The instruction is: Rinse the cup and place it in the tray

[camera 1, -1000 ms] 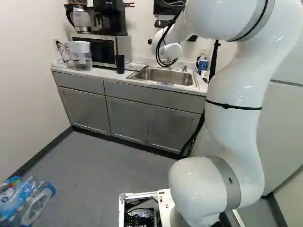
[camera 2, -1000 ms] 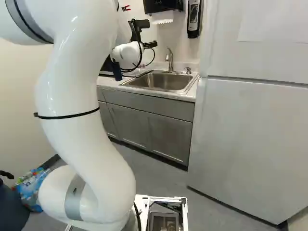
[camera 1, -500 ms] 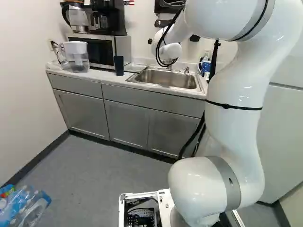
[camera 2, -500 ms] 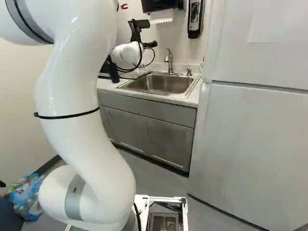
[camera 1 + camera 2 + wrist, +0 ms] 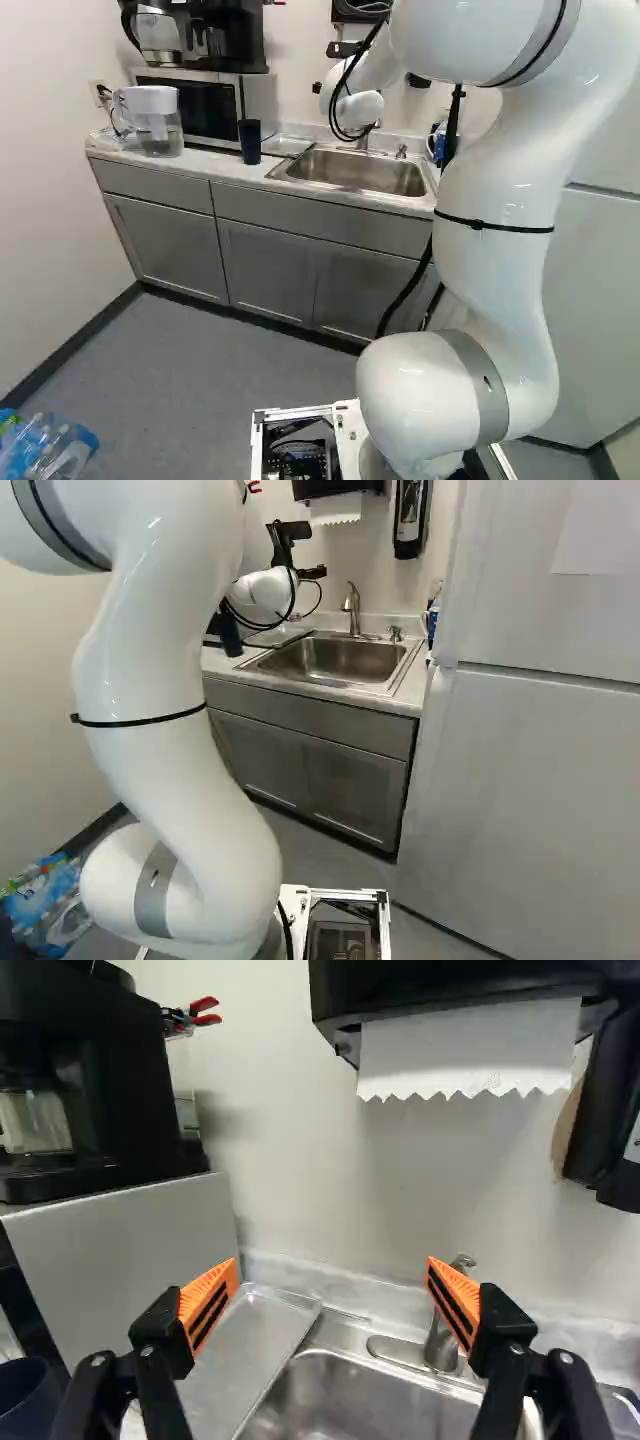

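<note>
Nearest in the base views, the white jointed arm (image 5: 495,190) is seen rising from its base, its wrist extended towards the far wall. In the wrist view, the black two-fingered claw with orange ribbed pads (image 5: 332,1265) is spread wide, with nothing held between the pads.

Beyond the grey floor, the dark blue, straight-sided cup (image 5: 250,141) is seen on the pale-topped desk (image 5: 215,165), between the silver-sided microwave (image 5: 205,106) and the stainless steel sink (image 5: 355,172). In the wrist view it lies outside the finger on the microwave's side. Just beside it, next to the sink, is the flat metallic tray (image 5: 245,1350). Farther back stands the curved metal tap (image 5: 352,605).

No part of the task can be shown as done: the cup is ungripped and outside the tray, and no running water is seen. Whether it has been rinsed cannot be told. The approach, grasp, rinse and placing are judged to be all left.

The cup is stood upright, its mouth directed upwards and its long axis vertical, roughly square to the desk top; no handle is seen on it.
</note>
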{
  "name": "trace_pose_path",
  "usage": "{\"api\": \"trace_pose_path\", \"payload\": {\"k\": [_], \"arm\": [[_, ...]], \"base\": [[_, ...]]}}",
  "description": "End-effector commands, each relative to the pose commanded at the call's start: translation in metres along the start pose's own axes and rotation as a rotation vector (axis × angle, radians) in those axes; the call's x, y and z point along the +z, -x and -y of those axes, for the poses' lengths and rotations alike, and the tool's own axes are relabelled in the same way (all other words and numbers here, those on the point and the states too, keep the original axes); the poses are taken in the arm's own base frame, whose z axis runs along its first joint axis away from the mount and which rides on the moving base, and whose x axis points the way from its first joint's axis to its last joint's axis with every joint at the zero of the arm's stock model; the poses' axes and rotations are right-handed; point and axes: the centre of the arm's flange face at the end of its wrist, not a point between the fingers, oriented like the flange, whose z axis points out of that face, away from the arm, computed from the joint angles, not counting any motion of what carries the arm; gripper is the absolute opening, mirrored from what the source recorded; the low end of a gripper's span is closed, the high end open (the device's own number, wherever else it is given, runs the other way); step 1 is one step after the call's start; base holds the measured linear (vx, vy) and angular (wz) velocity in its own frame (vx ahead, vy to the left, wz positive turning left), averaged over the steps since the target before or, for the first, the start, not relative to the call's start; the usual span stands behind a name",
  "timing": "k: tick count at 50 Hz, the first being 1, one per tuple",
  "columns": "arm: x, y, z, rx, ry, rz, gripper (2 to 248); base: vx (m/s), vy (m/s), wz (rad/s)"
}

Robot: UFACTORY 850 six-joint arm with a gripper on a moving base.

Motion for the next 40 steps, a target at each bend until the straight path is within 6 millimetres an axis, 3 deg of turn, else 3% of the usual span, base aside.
{"api": "trace_pose_path", "payload": {"k": [40], "arm": [[0.0000,0.0000,0.0000,0.000,0.000,0.000,247]], "base": [[0.090,0.015,-0.010]]}}
